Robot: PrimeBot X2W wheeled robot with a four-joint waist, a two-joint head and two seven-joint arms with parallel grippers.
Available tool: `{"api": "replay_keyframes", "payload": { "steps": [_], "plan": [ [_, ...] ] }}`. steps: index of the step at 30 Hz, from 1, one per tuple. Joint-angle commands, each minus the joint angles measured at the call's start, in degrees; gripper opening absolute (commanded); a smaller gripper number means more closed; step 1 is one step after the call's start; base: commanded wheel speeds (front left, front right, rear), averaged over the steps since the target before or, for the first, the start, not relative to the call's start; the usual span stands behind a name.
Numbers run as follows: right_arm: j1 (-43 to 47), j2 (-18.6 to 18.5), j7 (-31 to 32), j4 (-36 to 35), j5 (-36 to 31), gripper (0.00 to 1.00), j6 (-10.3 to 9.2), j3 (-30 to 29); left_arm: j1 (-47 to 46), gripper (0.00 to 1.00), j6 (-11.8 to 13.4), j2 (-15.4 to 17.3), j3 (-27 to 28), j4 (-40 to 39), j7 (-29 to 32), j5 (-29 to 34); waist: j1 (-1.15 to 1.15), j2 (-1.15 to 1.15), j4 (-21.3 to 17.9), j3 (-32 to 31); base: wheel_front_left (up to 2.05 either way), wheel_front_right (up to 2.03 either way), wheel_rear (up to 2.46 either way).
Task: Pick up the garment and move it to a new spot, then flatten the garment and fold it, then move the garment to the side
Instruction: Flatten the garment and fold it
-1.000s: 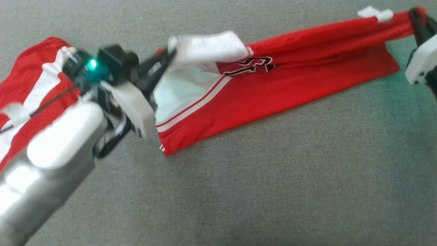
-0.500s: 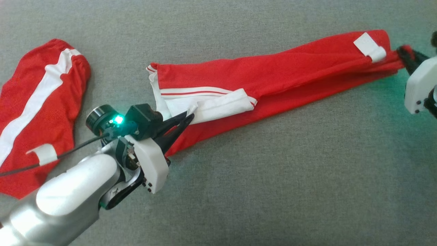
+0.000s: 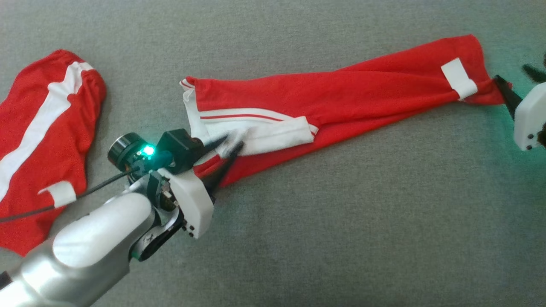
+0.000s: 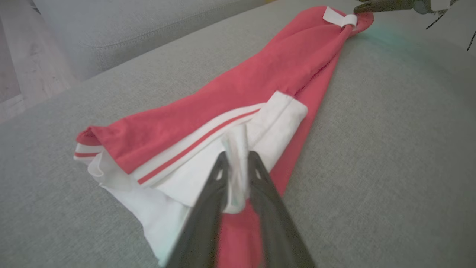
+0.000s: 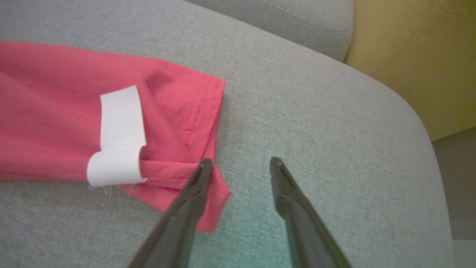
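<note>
Head view: right gripper (image 3: pixel 512 73) has opened, releasing the folded garment (image 3: pixel 341 98). Left gripper (image 3: pixel 233 143) is opening around white cloth, releasing it now.

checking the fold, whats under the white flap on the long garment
The red garment shows around the white flap, over the grey cushion; directly beneath the flap is covered.

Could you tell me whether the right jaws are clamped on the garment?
No, the right gripper has its jaws apart, bare cushion between them, beside the garment.

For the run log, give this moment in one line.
garment laid out on couch | left gripper astride white fold | right gripper open
</note>
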Motion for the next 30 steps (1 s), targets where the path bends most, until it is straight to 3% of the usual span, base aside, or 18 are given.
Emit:
{"api": "replay_keyframes", "payload": {
  "steps": [1,5,12,16,19,25,26,30],
  "plan": [
    [-0.4,-0.9,-1.2,-0.1,0.5,1.00,-0.05,-0.5,-0.5,1.00,0.5,1.1,3.0,-0.9,-0.8,0.3,0.00,0.00,-0.2,-0.2,0.00,0.00,0.00],
    [-1.3,0.7,-5.1,2.5,1.5,1.00,-0.05,-3.2,0.0,1.00,3.1,-0.1,5.5,0.7,-5.6,0.2,0.00,0.00,-0.7,-1.4,0.00,0.00,0.00],
    [-2.7,4.0,-16.9,4.4,1.6,1.00,-0.05,-9.2,3.0,1.00,9.8,-3.0,14.8,4.3,-19.3,-3.0,0.00,0.00,-1.5,-4.0,0.00,0.00,0.00],
    [-1.8,6.2,-19.2,2.3,-0.3,1.00,-0.05,-13.1,6.4,1.00,12.9,-4.5,20.7,5.8,-23.6,-2.3,0.00,0.00,-2.0,-5.0,0.00,0.00,0.00],
    [0.3,7.5,-19.3,-3.4,-3.5,1.00,-0.05,-18.6,10.1,1.00,14.4,-7.4,29.3,2.7,-23.8,1.8,0.00,0.00,-2.0,-5.4,0.00,0.00,0.00],
    [10.8,11.8,-19.3,-15.2,-13.5,1.00,-0.05,-28.7,21.6,1.00,11.7,-15.7,43.3,-3.9,-23.9,13.6,0.00,0.00,-1.9,-6.2,0.00,0.00,0.00],
    [14.0,13.6,-19.4,-17.7,-16.6,1.00,-0.05,-31.2,24.8,1.00,9.9,-18.4,46.4,-4.2,-23.9,16.4,0.00,0.00,-1.9,-6.6,0.00,0.00,0.00],
    [18.2,15.9,-19.4,-19.7,-21.1,1.00,-0.05,-34.1,28.6,1.00,5.7,-22.7,50.8,-3.3,-23.9,20.5,0.00,0.00,-1.5,-6.7,0.00,0.00,0.00]
  ]
}}
